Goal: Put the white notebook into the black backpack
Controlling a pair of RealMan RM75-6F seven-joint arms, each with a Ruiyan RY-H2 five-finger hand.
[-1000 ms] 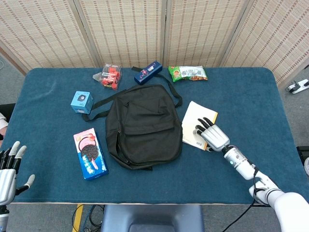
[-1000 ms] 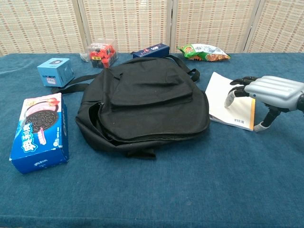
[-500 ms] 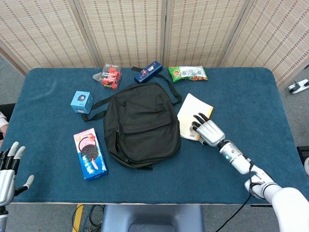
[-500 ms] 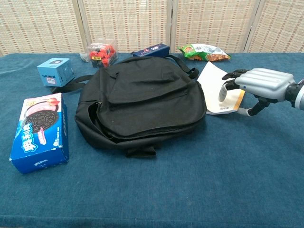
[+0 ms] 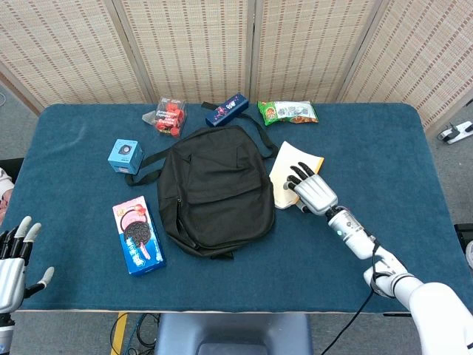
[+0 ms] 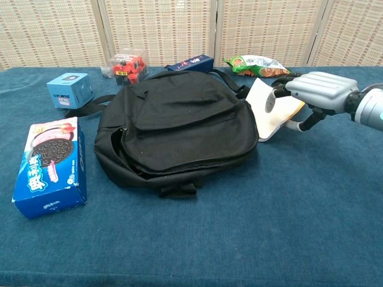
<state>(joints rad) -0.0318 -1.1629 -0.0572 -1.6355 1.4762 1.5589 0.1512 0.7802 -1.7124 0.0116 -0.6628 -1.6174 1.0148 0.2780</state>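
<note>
Woven reed screens back a blue cloth-covered table (image 5: 384, 140), where the soft black fabric backpack (image 5: 214, 192) lies flat. Against its right side sits the thin white notebook (image 5: 284, 174), its outer edge lifted in the right hand (image 5: 310, 192), fingers curled over the cover and thumb underneath (a firm grasp can't be confirmed). The left hand (image 5: 13, 259), well off from the backpack at the table's near corner, is spread and holds nothing. Risk: pushing sideways may only shove the bag or crumple pages, since its opening looks slack and barely gapes; nothing shows inside.
</note>
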